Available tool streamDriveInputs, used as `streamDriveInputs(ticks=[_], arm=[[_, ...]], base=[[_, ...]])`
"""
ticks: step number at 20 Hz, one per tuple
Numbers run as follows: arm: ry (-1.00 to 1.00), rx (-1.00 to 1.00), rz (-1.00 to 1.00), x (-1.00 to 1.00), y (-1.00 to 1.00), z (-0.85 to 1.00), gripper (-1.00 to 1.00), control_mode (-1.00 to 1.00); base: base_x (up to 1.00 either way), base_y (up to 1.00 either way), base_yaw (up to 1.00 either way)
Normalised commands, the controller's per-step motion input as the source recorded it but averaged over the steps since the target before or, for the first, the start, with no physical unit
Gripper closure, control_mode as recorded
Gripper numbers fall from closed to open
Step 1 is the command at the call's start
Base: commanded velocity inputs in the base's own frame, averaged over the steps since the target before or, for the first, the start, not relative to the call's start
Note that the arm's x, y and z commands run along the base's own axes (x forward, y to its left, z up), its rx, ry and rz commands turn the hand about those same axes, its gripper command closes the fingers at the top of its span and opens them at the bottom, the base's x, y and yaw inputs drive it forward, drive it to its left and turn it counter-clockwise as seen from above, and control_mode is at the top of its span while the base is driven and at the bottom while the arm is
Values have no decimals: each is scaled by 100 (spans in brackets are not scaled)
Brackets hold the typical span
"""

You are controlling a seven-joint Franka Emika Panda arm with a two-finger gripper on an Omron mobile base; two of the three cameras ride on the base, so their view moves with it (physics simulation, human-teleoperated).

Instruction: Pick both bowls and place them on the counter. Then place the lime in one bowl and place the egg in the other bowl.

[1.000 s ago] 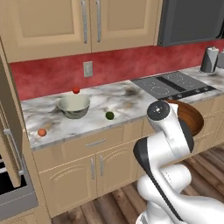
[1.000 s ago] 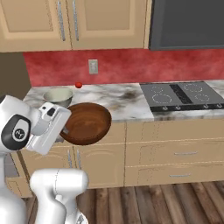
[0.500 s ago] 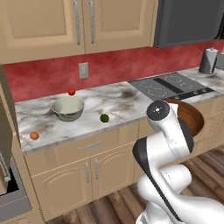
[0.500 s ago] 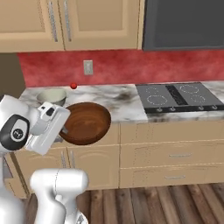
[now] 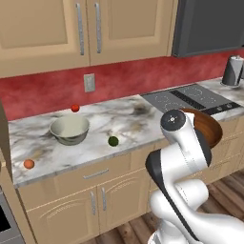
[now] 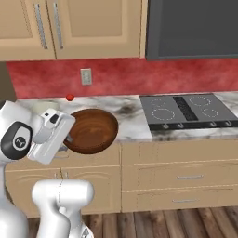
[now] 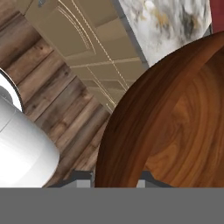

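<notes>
1. One bowl, the grey bowl point(image 5: 69, 129), already sits on the counter point(image 5: 138, 119). You are now on the second one, the wood bowl point(image 6: 91, 130).
2. Your gripper point(image 6: 69, 138) is pinched shut on the rim of the wood bowl. From the hand camera, the rim runs right down between the two finger tips.
3. The wood bowl hangs in the air in front of the cabinet doors, just off the counter's edge. It is tipped on its side, so its inside faces out into the room.
4. Your arm is folded in close to its body, with the hand held out to the side at about counter height.
5. Next, I think you need to lift the wood bowl over the edge, turn it flat and set it on a bare spot of stone.
6. The lime point(image 5: 113, 141) lies just beside the grey bowl. The egg point(image 5: 29, 164) lies near the far left edge. Both wait for later.
</notes>
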Motion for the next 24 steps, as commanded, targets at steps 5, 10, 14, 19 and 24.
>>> streamDriveInputs(ticks=[5,10,14,19,24], arm=[[0,0,0,0,0,0,100,100],[0,0,0,0,0,0,100,100],[0,0,0,0,0,0,100,100],[0,0,0,0,0,0,100,100],[0,0,0,0,0,0,100,100]], base=[[45,-16,0],[50,-14,0],[43,-3,0],[40,-2,0],[42,-7,0]])
